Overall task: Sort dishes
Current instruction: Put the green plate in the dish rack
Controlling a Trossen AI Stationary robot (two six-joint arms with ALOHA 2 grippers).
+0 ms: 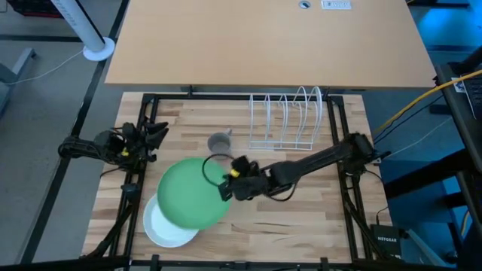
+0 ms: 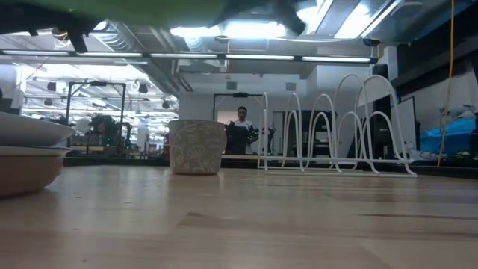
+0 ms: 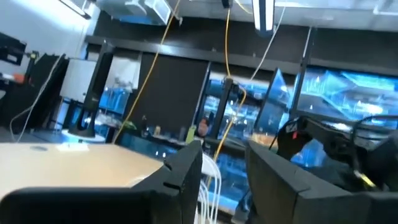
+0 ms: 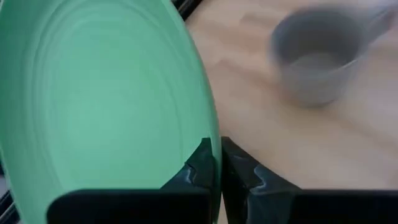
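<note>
**Green plate gripped at its rim above the stack**

The green plate [image 1: 190, 193] is pinched by its right edge in the right gripper [image 1: 228, 185], whose fingers [image 4: 205, 163] are clamped tight on the rim, as the right wrist view shows. The plate is held over the left near part of the wooden table [image 1: 301, 218], partly covering the white plate [image 1: 167, 227] beneath it. In the low view the white plate is seen resting on a brown-orange plate [image 2: 22, 170] at the left edge. A small grey cup [image 1: 219, 141] stands just beyond the green plate, and a white wire rack [image 1: 290, 120] is set at the far side. The left gripper [image 1: 154, 135] is parked at the table's left edge, its fingers [image 3: 186, 171] spread apart and holding nothing.
</note>
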